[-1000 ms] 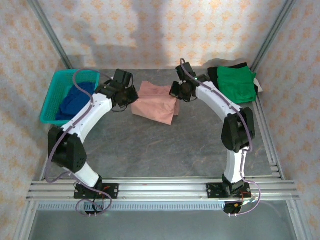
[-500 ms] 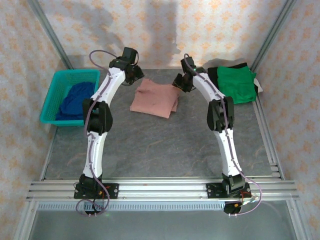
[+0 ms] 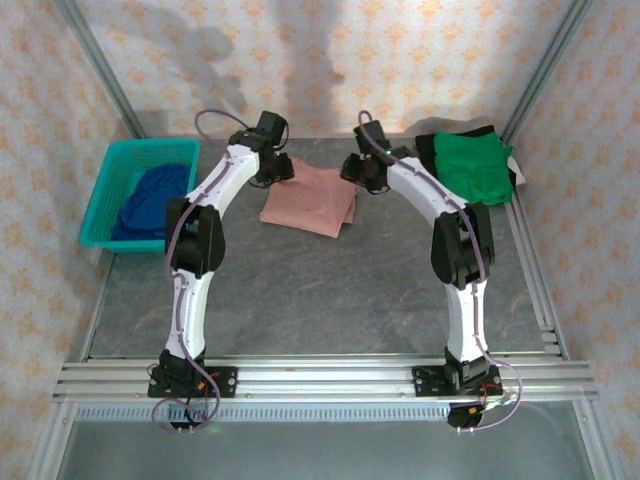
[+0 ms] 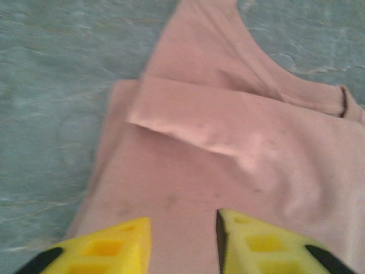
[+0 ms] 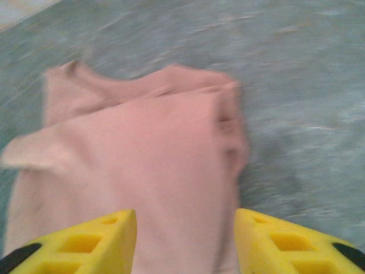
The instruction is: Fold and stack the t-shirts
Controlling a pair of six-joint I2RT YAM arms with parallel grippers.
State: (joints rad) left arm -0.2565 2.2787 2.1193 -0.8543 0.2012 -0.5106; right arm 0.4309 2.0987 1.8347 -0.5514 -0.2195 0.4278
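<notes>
The dusty-pink t-shirt (image 3: 310, 200) lies folded into a flat rectangle at the back middle of the table. My left gripper (image 3: 277, 168) hovers over its far left corner, open, with pink cloth (image 4: 228, 131) under the yellow fingertips (image 4: 120, 245) and nothing pinched between them. Over the far right corner, my right gripper (image 3: 358, 172) also stands open above the shirt (image 5: 142, 154). The bright green t-shirt (image 3: 472, 165) lies folded at the back right. The dark blue t-shirt (image 3: 150, 198) sits crumpled in the teal basket (image 3: 112, 165).
The green shirt rests on a black cloth (image 3: 428, 148). Patterned walls and metal frame posts (image 3: 100, 70) close in the back and sides. Bare grey tabletop (image 3: 320, 290) stretches from the pink shirt to the front rail (image 3: 320, 378).
The pink shirt went from a raised bundle to lying flat. Both arms stretched toward the back, then the grippers drew slightly inward over the shirt's far corners.
</notes>
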